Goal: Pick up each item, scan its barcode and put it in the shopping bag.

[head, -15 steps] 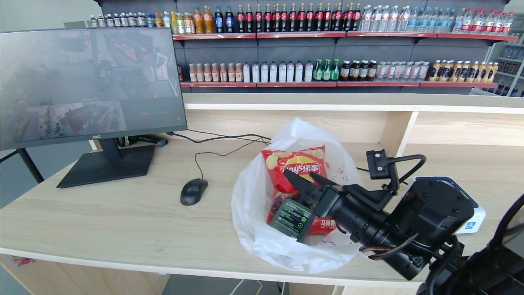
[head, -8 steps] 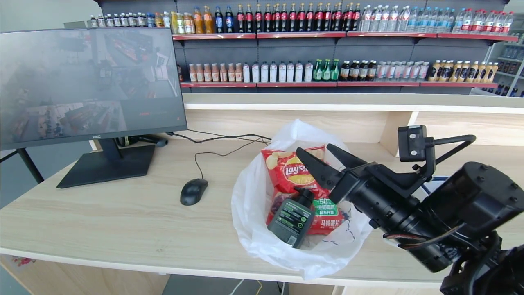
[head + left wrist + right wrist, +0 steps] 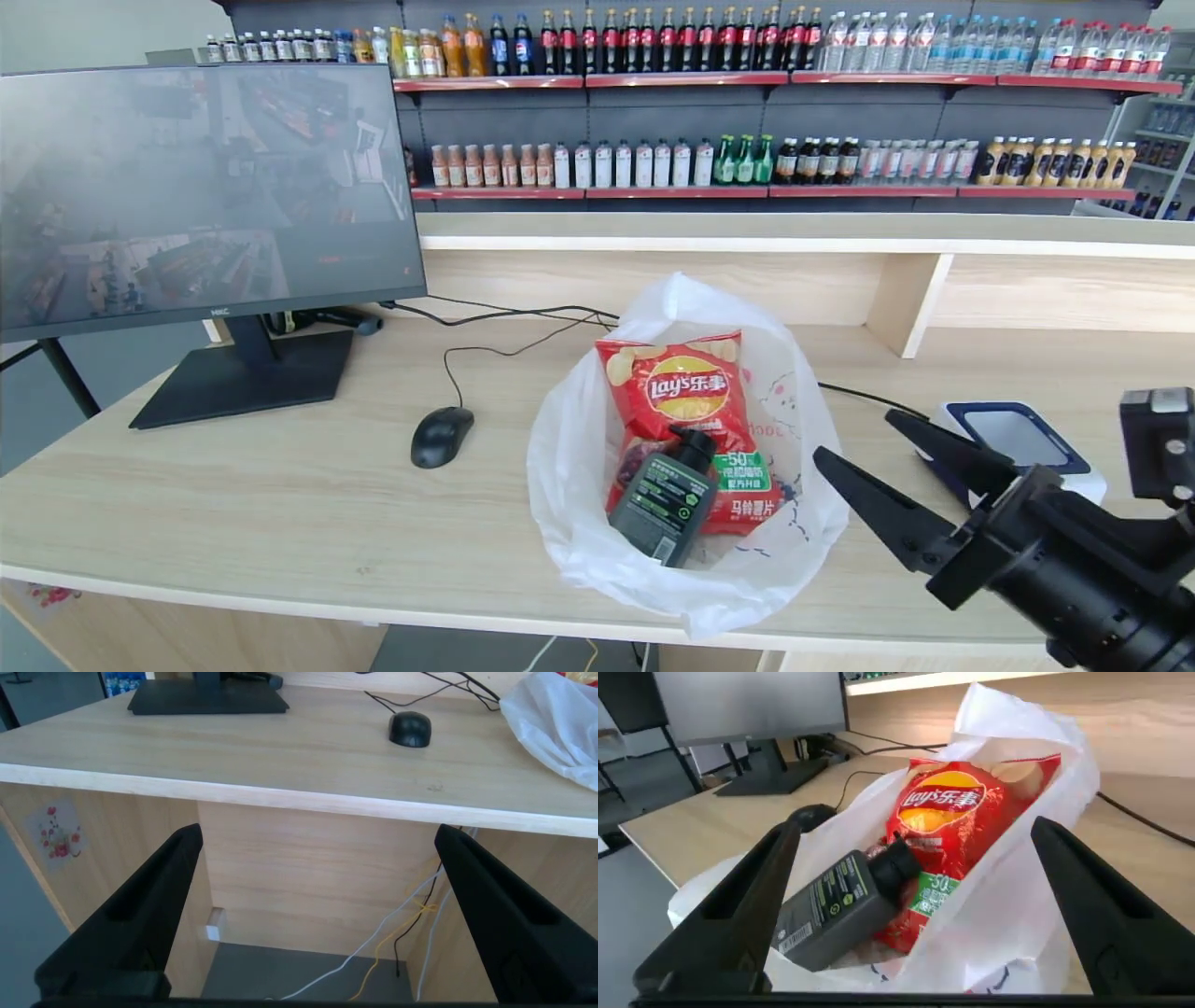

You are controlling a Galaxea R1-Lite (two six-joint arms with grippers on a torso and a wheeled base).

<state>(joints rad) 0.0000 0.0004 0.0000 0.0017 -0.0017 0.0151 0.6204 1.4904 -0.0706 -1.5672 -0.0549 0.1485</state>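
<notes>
Right hand (image 3: 851,434) pulled back from shopping bag (image 3: 569,448) to lower right of frame, fingers spread wide, nothing held. Dark bottle (image 3: 665,495) left inside bag at frame centre, lying on red chip packet (image 3: 674,387). Barcode scanner (image 3: 1018,437) at right, partly behind hand. Left hand (image 3: 318,835) also wide, empty, low in front of surface (image 3: 280,495) edge. Judgement: release done, both visible items bagged, task looks near finished.

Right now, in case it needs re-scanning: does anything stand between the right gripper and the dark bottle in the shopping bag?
Only the shopping bag: its right wall rises between the open right gripper beside it and the dark bottle lying on the chip packet. Through the open mouth above, nothing visible intervenes.
</notes>
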